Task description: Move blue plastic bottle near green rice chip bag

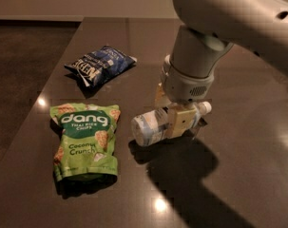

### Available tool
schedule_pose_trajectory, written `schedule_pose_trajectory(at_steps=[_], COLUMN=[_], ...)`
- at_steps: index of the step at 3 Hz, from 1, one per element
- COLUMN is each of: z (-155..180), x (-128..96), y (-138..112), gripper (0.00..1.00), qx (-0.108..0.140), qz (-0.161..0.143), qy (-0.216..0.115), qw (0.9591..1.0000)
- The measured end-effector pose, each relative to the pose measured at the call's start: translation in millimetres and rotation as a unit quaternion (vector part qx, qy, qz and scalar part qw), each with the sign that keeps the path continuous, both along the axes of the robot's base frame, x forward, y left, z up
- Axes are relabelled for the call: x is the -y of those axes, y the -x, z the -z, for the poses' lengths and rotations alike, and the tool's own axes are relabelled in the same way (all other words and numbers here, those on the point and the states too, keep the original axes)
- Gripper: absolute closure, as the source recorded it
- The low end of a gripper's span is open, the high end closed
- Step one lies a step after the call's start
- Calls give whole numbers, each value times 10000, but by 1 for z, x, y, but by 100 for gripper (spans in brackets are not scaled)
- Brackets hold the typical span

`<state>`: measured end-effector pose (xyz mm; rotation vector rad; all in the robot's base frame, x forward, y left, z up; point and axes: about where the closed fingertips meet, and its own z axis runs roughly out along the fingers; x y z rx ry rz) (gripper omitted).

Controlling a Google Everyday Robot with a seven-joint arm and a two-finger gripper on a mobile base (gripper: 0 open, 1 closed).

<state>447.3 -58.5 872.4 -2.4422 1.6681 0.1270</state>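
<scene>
The gripper (179,124) is down low over the dark table (257,146), right of centre, hanging from the big pale arm (215,27) that reaches in from the upper right. Its two cream-coloured fingers are opening around the middle of the blue plastic bottle (146,126), one finger in front and the other tucked behind. The bottle lies on its side between them, nearly level. Its left end sticks out past the fingers toward the green bag, and a small white tip pokes out on the right, just under the wrist. A heavy shadow sits on the table right beneath bottle and gripper; whether the bottle is touching the surface is hard to call.

Over to the left, the green rice chip bag (86,141) lies flat, label up, "dang" lettering plain to read. The bottle's left end is near the bag's right edge but not touching it, with a strip of bare table between them. Further back on the left, well apart from the gripper, lies the dark blue chip bag (100,65), crinkled.
</scene>
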Motion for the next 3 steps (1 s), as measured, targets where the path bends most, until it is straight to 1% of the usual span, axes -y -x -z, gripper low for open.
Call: schedule_pose_trajectory(at_steps=[2, 3], z=[5, 3], x=[-18, -18], y=[15, 15], gripper=[13, 0], qx=[-35, -4], qz=[-222, -217], qy=[59, 52], qw=[9997, 9998])
